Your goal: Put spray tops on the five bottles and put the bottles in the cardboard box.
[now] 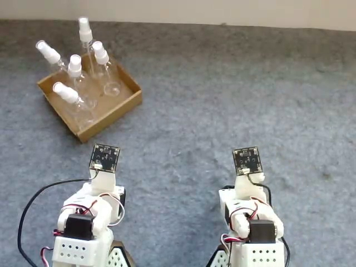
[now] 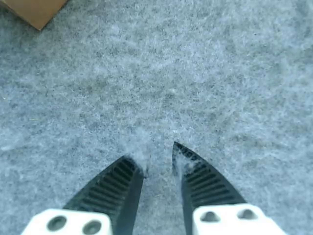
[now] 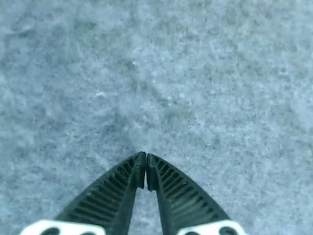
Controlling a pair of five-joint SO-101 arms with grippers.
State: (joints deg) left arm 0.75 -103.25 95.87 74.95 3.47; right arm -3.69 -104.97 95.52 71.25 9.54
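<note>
5 bottles, all in the box, which sits on the mat at the far left in the high view, well apart from both arms. Each is clear w/ a white top, so 5 tops, 1 per bottle, none loose on the mat.

Counted in the high view:
- bottle 1, farthest back, top highest in the group
- bottle 2, at the box's far left side
- bottle 3, nr the right wall, base on the box floor
- bottle 4, mid box, btw 2 and 3
- bottle 5, nearest the front corner

All 5 are packed close; can't tell which ones touch.

2 arms, side by side at the near edge. L arm is on the box's side, R arm across from it. Both are pulled back, each w/ 1 small cam board on top.

L claw: jaws a little apart, narrow gap, nothing btw them, tips over bare mat. 1 box corner shows far off in the left wrist view.

R claw: jaws closed tip to tip, holding nothing, grey mat beneath.
</note>
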